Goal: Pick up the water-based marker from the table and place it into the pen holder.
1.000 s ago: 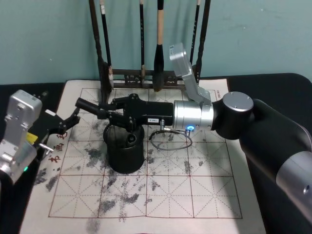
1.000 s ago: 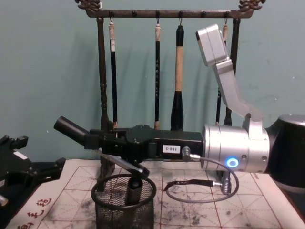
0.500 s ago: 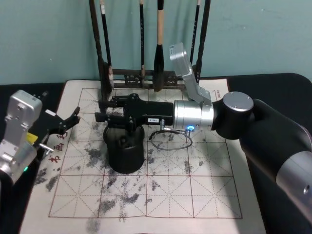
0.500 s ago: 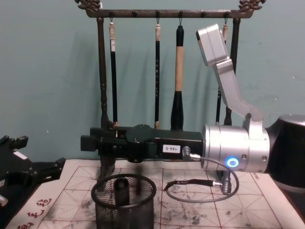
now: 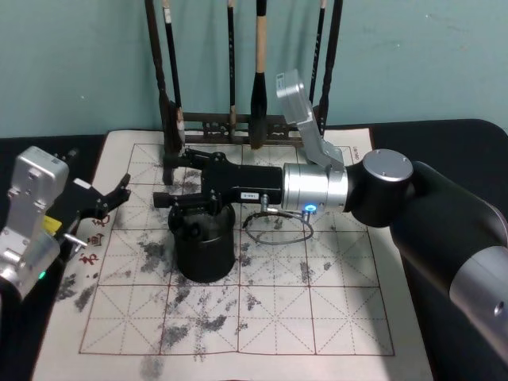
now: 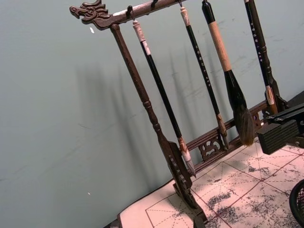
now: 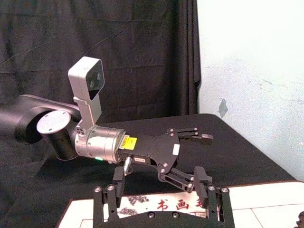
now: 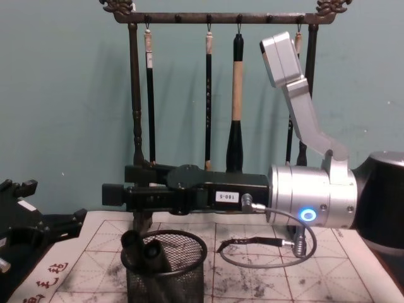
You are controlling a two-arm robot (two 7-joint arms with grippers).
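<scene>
R gripper directly above pen holder, jaws apart, holding nothing. Marker inside the holder w/ a second dark pen, top end leaning on the rim at robot's left. Holder stands on ink-stained grid mat, in front of brush rack. L gripper at mat's left edge, jaws apart, idle.

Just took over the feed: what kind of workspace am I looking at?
Likely a calligraphy desk: a wooden brush rack hung with brushes, an ink-stained gridded practice mat, and a mesh pen holder under the right gripper.
</scene>
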